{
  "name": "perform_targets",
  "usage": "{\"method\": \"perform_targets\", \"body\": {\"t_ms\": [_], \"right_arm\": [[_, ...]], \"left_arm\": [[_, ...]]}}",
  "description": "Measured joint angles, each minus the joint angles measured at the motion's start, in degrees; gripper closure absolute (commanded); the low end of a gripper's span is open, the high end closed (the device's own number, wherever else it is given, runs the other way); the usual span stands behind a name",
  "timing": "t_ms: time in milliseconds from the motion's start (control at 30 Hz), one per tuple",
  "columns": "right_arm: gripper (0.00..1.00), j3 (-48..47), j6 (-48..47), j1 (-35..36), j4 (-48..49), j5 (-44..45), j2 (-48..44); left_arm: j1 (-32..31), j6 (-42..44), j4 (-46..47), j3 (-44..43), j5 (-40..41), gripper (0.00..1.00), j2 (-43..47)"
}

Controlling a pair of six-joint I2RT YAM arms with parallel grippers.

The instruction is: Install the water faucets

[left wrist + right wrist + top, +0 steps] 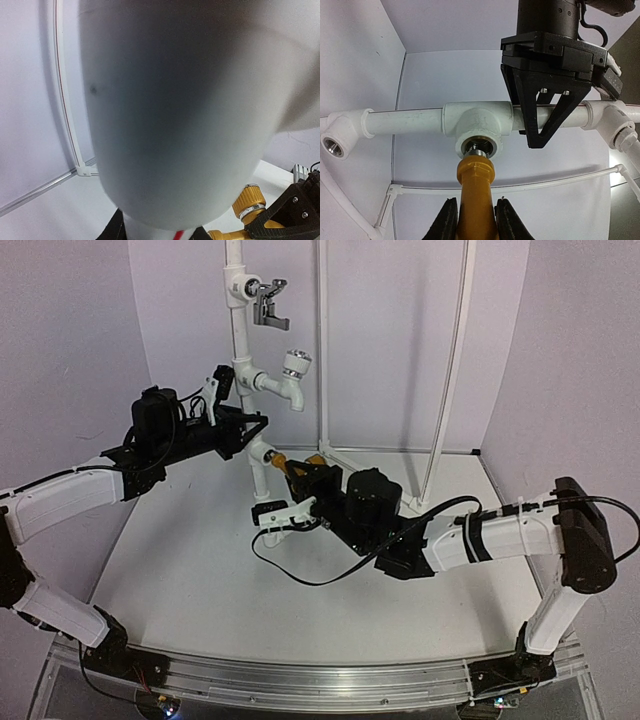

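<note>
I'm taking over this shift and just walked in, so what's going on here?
Two robot arms are fitting a brass tap to an upright white pipe. The left tool is shut on the pipe, apparently bracing it beside the T-fitting. The right tool is shut on the brass tap, whose threaded end sits at the fitting's mouth with threads showing, so it is not screwed home yet. A chrome tap and a white tap are already mounted higher up.
</note>
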State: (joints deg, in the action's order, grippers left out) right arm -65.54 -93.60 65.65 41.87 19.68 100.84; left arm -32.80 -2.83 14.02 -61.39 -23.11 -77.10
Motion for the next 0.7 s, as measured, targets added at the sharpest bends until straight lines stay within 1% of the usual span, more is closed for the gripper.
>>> {"method": "perform_targets", "body": {"t_ms": [700], "right_arm": [[1.00, -2.4, 2.1, 1.6, -0.9, 0.8, 1.4]], "left_arm": [[0.3, 0.1, 0.0, 0.0, -0.5, 1.00, 0.0]]}}
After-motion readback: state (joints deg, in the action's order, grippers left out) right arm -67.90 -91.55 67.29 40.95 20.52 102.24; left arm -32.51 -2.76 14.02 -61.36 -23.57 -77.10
